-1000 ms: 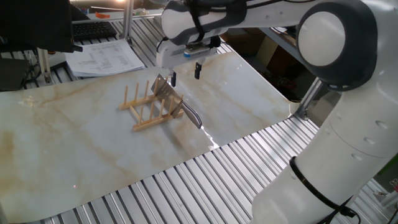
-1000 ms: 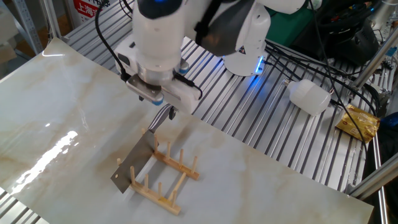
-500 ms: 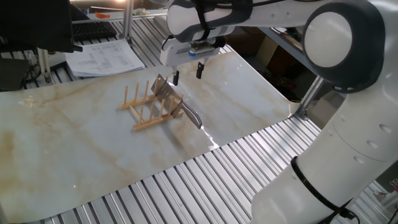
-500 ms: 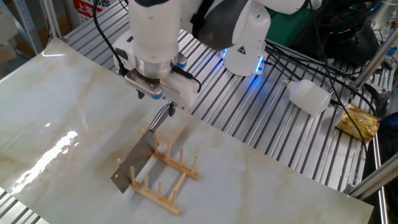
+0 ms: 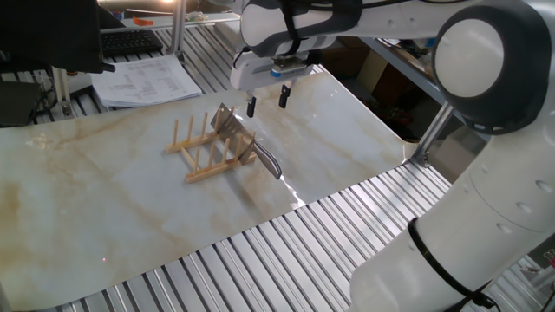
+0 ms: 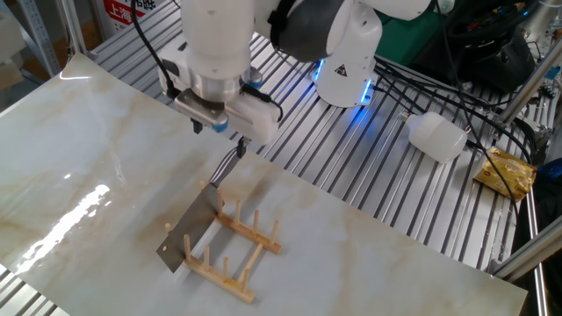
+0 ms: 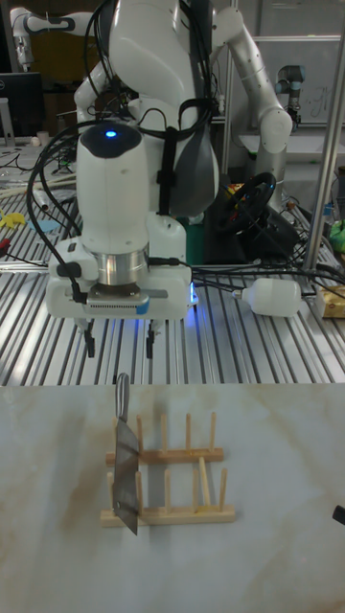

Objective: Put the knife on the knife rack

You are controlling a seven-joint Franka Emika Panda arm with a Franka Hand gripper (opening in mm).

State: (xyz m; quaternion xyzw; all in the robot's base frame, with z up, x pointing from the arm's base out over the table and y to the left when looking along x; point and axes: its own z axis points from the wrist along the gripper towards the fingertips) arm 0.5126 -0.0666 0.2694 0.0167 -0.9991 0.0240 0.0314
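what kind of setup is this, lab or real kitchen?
Most likely a robotics lab bench, not a kitchen. A marble-look sheet lies over aluminium profile rails, a second robot arm stands in the background, and cables and printed papers sit around the work area.

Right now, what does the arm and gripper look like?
White glossy Franka arm with dark grey joint bands and black cables. White boxy gripper with two short black fingers, a ribbed silver collar above it, and a blue light glowing on the wrist housing.
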